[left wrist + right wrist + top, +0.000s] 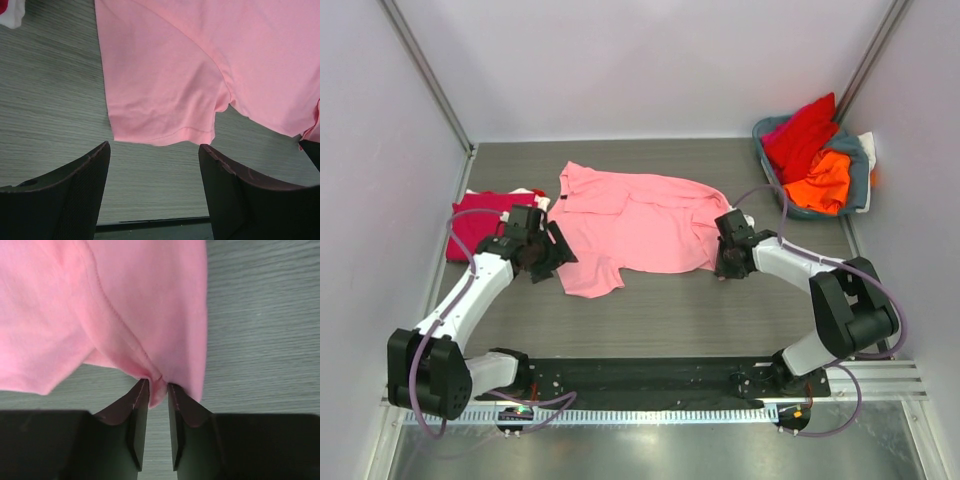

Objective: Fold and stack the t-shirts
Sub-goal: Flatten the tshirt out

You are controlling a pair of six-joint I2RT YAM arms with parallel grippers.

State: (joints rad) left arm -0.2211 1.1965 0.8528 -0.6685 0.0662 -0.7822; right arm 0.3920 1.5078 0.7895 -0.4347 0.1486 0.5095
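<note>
**Fold in preparation.** The light pink t-shirt is lying spread on the counter. At its right edge the right gripper is pinching a seamed corner of cloth between nearly closed fingertips. At its near-left sleeve the left gripper is standing open just short of the hem, touching nothing. For a clean fold, the left gripper is probably needing to straddle that hem and take an equal bite, keeping both sides level. The crimson t-shirt is resting left of the pink one, and the basket far right of it.
</note>
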